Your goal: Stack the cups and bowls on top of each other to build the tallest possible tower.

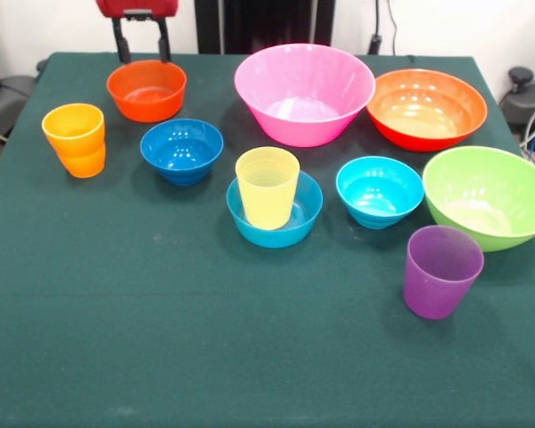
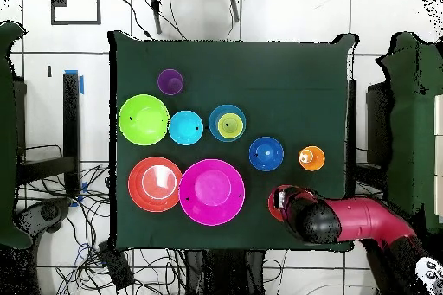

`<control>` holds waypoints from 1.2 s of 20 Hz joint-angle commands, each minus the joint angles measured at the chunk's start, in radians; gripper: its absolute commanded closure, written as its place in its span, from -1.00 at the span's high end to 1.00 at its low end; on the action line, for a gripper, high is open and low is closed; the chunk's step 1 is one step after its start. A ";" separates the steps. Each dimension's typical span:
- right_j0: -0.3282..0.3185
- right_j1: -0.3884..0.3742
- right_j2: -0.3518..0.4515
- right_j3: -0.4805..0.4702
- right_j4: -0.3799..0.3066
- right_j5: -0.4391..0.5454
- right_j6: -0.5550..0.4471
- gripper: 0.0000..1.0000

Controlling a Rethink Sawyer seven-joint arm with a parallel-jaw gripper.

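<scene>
My gripper (image 1: 144,52) hangs open and empty at the table's far side, just above the far rim of the small orange-red bowl (image 1: 146,89). In the overhead view the arm covers most of that bowl (image 2: 276,203). The pale yellow cup (image 1: 267,185) stands upright inside the mid-blue small bowl (image 1: 285,227) at the table's middle; this is the tower (image 2: 228,124). The orange cup (image 1: 74,138), the dark blue bowl (image 1: 182,150), the cyan bowl (image 1: 380,190) and the purple cup (image 1: 441,270) each stand alone.
The large pink bowl (image 1: 303,94), the large orange-red bowl (image 1: 426,107) and the lime green bowl (image 1: 489,196) stand upright toward the right side. The green table (image 1: 160,357) has bare cloth along its near edge.
</scene>
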 commanded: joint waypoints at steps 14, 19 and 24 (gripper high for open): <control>0.126 0.011 0.032 0.011 -0.027 0.031 -0.038 1.00; 0.140 0.006 0.021 0.011 -0.025 0.024 -0.031 1.00; 0.152 0.049 0.003 -0.025 -0.048 0.013 -0.031 1.00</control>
